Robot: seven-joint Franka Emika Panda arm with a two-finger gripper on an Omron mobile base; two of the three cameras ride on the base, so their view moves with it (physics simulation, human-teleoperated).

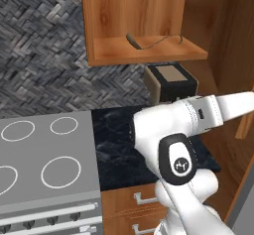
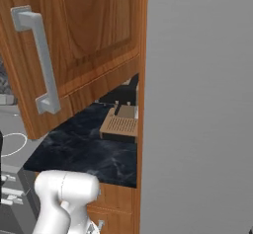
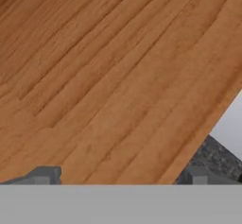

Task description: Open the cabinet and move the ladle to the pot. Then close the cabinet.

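Observation:
The cabinet point(image 1: 149, 51) stands open, its wooden shelf bare except for the ladle point(image 1: 149, 42), a slim dark wire-like piece lying across the shelf. The cabinet's door point(image 2: 94, 35) is swung out toward the camera, with its silver bar handle point(image 2: 40, 60) at the left. My gripper point(image 3: 122, 177) is open, its two grey fingertips point(image 3: 45, 175) wide apart and close against a warm-brown wooden panel point(image 3: 108, 76); nothing is between them. My white arm point(image 1: 218, 109) reaches off to the right. The pot is out of view.
A stove point(image 1: 44, 164) with white burner rings sits at the left. A dark marble counter point(image 1: 119, 145) carries a dark box with a tan top point(image 1: 171, 80) under the cabinet. Wooden drawers point(image 1: 139, 199) lie below. A tall grey panel point(image 2: 197, 104) stands on the right.

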